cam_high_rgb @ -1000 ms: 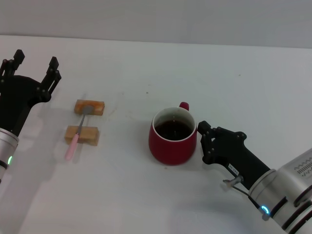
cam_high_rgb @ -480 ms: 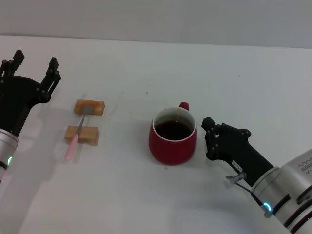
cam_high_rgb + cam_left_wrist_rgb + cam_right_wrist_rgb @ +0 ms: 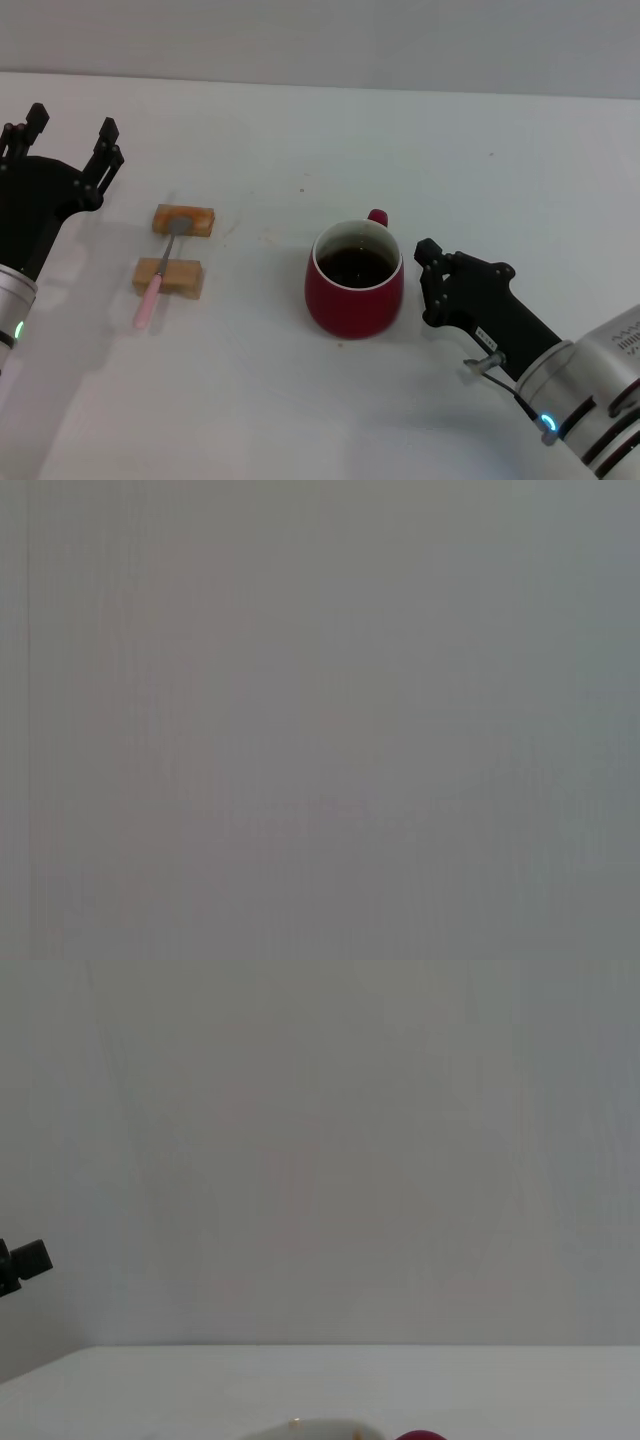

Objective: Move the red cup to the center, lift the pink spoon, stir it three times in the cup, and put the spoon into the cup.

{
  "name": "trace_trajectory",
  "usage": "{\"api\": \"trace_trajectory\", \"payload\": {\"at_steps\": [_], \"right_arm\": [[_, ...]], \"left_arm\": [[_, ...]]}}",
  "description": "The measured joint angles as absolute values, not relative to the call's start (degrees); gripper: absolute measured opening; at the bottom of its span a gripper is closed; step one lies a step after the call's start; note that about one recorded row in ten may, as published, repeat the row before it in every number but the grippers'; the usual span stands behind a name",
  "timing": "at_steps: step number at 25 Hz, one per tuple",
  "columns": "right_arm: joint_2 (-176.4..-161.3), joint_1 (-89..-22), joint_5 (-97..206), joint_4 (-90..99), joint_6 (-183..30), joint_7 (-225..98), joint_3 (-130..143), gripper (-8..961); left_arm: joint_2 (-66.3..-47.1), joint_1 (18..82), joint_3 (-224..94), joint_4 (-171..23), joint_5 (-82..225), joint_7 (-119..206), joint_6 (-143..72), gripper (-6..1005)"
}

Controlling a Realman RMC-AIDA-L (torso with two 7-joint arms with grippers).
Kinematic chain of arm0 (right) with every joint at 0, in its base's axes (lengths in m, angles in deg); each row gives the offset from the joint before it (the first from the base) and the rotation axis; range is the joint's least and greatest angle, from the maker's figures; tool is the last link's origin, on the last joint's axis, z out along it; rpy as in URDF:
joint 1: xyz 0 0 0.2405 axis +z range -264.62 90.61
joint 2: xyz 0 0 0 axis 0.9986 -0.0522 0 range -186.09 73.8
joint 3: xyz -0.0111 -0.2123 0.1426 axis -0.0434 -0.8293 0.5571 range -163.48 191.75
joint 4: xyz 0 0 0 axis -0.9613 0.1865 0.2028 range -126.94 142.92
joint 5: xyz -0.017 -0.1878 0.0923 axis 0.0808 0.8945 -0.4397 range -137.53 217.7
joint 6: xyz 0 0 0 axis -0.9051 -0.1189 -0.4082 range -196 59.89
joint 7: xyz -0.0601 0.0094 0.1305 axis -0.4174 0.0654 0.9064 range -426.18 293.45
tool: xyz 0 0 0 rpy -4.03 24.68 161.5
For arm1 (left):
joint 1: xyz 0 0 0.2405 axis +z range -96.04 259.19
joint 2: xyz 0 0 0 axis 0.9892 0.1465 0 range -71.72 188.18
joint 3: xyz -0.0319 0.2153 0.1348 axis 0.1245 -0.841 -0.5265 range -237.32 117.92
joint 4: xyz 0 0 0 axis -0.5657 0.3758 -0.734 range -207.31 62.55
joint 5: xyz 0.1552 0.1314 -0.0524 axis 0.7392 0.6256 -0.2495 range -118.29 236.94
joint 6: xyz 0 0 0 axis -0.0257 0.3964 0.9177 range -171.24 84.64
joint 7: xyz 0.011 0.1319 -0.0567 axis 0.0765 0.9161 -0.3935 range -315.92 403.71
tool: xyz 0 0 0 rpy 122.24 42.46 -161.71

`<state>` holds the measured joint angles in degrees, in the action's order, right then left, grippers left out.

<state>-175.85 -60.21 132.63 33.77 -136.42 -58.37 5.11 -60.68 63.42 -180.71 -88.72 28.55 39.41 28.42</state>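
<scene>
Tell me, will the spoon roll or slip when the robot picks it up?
Probably it will not roll: the spoon lies across two blocks, handle end low. It looks thin and smooth, so it may slip or twist between the fingers. It seems light and stiff. The blocks could shift if bumped.
</scene>
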Motion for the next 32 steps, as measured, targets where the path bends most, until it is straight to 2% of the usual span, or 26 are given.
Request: {"api": "trace_trajectory", "payload": {"at_steps": [19, 25, 32], "right_arm": [[-175.85, -59.91, 132.51, 33.52, -136.28, -58.37, 5.18, 0], [-175.8, -62.99, 132.34, 31.12, -138.56, -58.86, 8.45, 0], [-175.69, -69.66, 132.19, 26.26, -148.17, -59.01, 13.84, 0]], "left_arm": [[-60.59, 63.1, -180.62, -88.73, 28.57, 39.41, 28.42, 774], [-60.59, 63.13, -180.61, -88.81, 28.56, 39.41, 28.42, 774], [-60.6, 63.37, -180.69, -88.77, 28.92, 39.41, 28.4, 774]]}}
